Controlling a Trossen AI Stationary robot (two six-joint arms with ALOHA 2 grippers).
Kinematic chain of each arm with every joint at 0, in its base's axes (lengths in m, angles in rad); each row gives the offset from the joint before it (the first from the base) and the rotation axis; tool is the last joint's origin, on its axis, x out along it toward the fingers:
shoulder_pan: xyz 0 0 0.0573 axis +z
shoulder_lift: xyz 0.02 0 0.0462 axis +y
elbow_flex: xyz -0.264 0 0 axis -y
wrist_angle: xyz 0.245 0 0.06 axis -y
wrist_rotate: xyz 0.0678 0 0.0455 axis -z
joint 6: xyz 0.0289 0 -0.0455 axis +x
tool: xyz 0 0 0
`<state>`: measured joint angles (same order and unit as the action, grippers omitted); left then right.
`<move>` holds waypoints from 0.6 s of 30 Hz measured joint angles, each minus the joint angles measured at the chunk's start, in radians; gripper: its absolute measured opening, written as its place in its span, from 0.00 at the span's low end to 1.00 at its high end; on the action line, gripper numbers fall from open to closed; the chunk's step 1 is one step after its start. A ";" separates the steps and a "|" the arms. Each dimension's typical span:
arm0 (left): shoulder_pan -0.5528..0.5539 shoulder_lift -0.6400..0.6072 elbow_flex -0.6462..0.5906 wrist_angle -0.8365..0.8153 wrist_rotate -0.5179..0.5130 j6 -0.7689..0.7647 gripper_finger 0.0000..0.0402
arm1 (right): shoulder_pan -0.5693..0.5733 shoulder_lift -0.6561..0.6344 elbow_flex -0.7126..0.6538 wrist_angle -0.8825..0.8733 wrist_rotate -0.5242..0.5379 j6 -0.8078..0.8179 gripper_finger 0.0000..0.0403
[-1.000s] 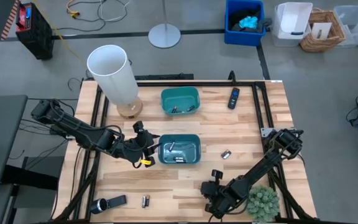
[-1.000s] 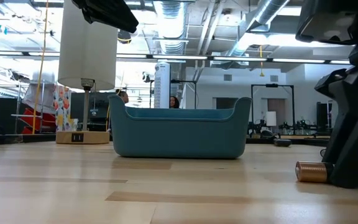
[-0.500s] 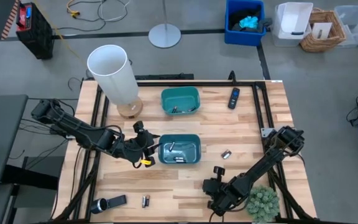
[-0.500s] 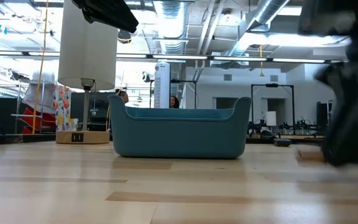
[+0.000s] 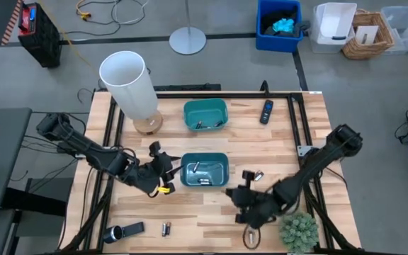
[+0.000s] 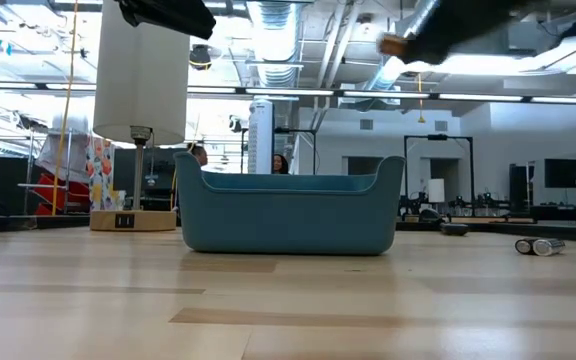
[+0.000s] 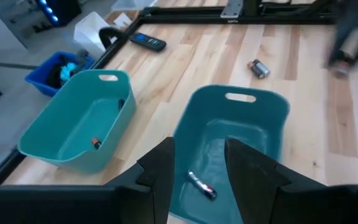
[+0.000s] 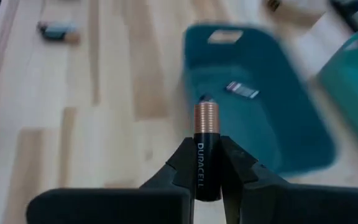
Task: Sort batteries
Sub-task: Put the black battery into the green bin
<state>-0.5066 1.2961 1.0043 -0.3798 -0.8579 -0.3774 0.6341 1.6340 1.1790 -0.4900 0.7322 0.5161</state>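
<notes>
Right gripper (image 8: 207, 163) jaws pinching battery (image 8: 206, 146); near bin (image 5: 205, 170) ahead; left gripper (image 7: 197, 171) jaws spread, empty.

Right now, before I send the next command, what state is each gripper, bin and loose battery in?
Right gripper: shut on Duracell battery, raised beside the near bin.
Left gripper: open, empty, at the near bin's other side.
Near teal bin: upright, holds batteries.
Far teal bin: upright, holds batteries.
Battery pair: lying at the table's front edge.
Battery: lying right of the near bin.

Copper-topped battery (image 8: 205, 149) sideways, clamped
</notes>
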 joint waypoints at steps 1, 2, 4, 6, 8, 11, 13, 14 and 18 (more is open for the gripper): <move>-0.010 0.000 -0.013 0.026 -0.012 -0.001 0.33 | -0.025 -0.017 0.001 0.001 0.000 -0.035 0.13; -0.019 0.000 -0.030 0.063 -0.019 0.000 0.33 | -0.052 -0.035 0.001 0.002 0.000 -0.072 0.13; -0.034 0.000 -0.070 0.149 -0.019 0.003 0.33 | -0.118 -0.063 0.001 0.007 0.000 -0.164 0.13; -0.047 0.000 -0.119 0.240 -0.020 0.007 0.33 | -0.198 -0.089 0.001 0.018 -0.011 -0.255 0.13; -0.059 0.000 -0.167 0.315 -0.020 0.010 0.33 | -0.290 -0.113 0.001 0.047 -0.058 -0.343 0.13; -0.078 0.000 -0.218 0.371 -0.019 -0.012 0.33 | -0.435 -0.134 0.002 0.120 -0.149 -0.474 0.13; -0.092 0.000 -0.237 0.403 -0.020 -0.034 0.33 | -0.534 -0.140 0.002 0.169 -0.213 -0.556 0.13; -0.099 0.000 -0.244 0.406 -0.020 -0.046 0.33 | -0.587 -0.142 0.002 0.188 -0.254 -0.586 0.13; -0.124 0.000 -0.258 0.402 -0.022 -0.072 0.33 | -0.797 -0.141 0.002 0.236 -0.440 -0.610 0.13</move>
<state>-0.6305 1.2964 0.7467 0.0223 -0.8801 -0.4495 -0.1627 1.4932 1.1812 -0.2536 0.2918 -0.0936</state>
